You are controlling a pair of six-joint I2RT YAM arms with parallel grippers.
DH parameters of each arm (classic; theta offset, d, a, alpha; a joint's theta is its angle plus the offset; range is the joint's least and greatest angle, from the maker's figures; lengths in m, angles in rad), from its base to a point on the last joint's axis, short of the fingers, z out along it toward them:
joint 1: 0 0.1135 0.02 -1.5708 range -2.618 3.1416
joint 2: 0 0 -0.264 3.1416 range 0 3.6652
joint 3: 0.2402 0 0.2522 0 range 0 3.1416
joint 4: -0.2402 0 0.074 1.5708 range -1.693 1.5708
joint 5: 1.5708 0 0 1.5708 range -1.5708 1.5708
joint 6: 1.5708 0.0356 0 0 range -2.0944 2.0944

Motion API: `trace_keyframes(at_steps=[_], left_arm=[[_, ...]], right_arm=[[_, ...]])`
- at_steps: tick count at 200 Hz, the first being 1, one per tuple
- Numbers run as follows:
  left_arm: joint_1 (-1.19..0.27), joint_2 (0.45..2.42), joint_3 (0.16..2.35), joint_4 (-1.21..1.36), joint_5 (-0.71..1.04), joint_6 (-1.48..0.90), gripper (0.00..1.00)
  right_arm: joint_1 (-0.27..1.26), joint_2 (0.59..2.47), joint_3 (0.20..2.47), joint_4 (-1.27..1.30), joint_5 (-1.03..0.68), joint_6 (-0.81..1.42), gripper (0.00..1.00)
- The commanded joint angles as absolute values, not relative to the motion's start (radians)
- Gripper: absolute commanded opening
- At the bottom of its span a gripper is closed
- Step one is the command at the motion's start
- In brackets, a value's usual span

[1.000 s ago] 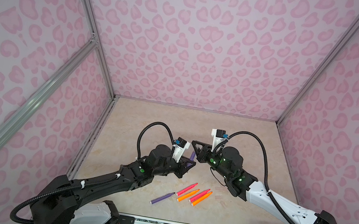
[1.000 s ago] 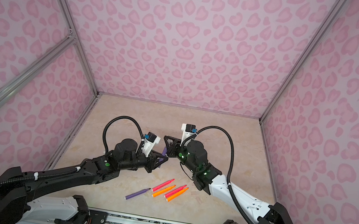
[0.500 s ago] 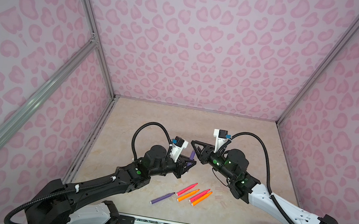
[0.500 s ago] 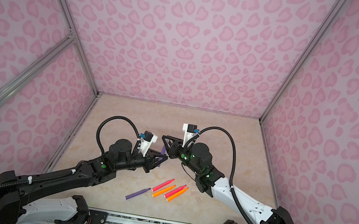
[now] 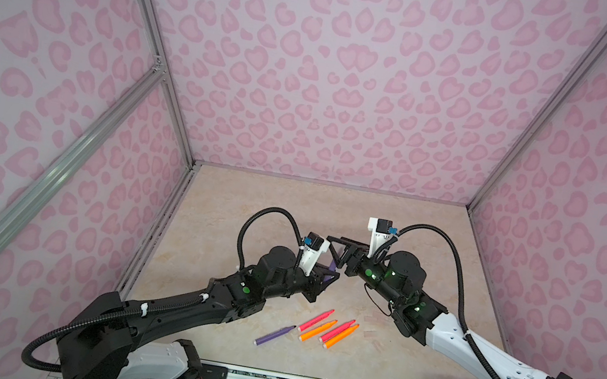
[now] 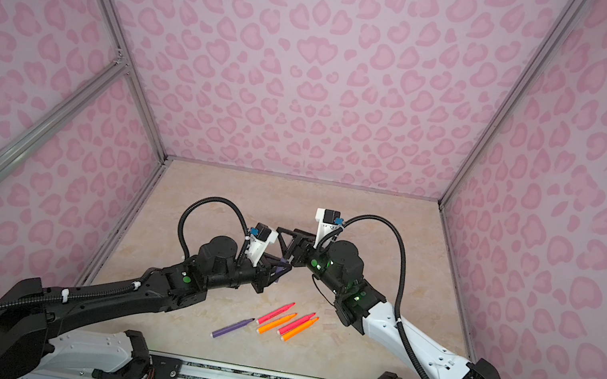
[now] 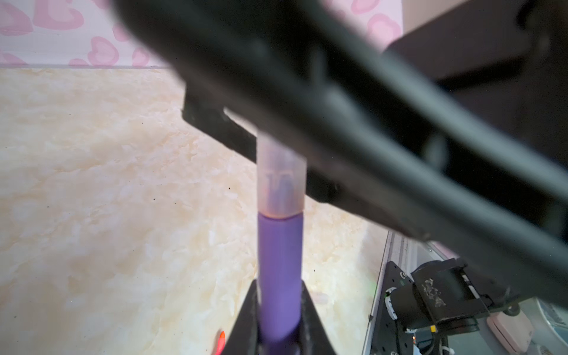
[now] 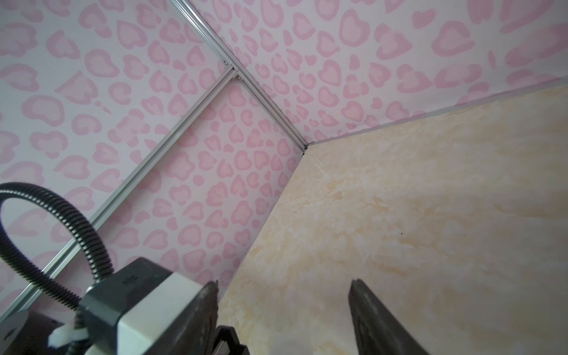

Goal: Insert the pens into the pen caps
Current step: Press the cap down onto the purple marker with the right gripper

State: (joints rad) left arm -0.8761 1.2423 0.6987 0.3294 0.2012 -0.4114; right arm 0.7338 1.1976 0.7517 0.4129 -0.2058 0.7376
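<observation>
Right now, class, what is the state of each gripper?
Left gripper: closed on the purple pen, clear cap on its tip.
Right gripper: open, holding nothing.

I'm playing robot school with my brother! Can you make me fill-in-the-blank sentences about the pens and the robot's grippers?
1. The left gripper is shut on a ____ pen.
2. A clear cap covers that pen's ____.
3. ____ loose pens lie on the table.
4. The empty right gripper is ____, not shut.
Missing words: purple; tip; five; open.
</observation>
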Motion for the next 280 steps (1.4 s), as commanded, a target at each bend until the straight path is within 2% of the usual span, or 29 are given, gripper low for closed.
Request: trace_keyframes(at_steps=[1, 55, 102, 138, 227, 280], left_arm=[[-0.891, 1.262, 0.731, 0.287, 0.115, -0.367, 0.04], [-0.904, 1.293, 0.759, 0.228, 0.002, -0.348, 0.04], [-0.909, 1.294, 0.765, 0.215, -0.015, -0.345, 0.04], [-0.91, 1.295, 0.766, 0.215, -0.017, -0.344, 0.04], [-0.897, 1.258, 0.754, 0.213, -0.047, -0.38, 0.04], [-0.811, 1.156, 0.701, 0.215, -0.029, -0.426, 0.04]], right_arm=[[0.724, 1.211, 0.767, 0.376, -0.208, 0.729, 0.66], [0.713, 1.211, 0.77, 0.36, -0.202, 0.73, 0.56], [0.713, 1.227, 0.777, 0.357, -0.205, 0.737, 0.42], [0.713, 1.258, 0.801, 0.345, -0.227, 0.738, 0.38], [0.719, 1.281, 0.816, 0.338, -0.234, 0.735, 0.0], [0.778, 1.317, 0.835, 0.353, -0.217, 0.723, 0.0]])
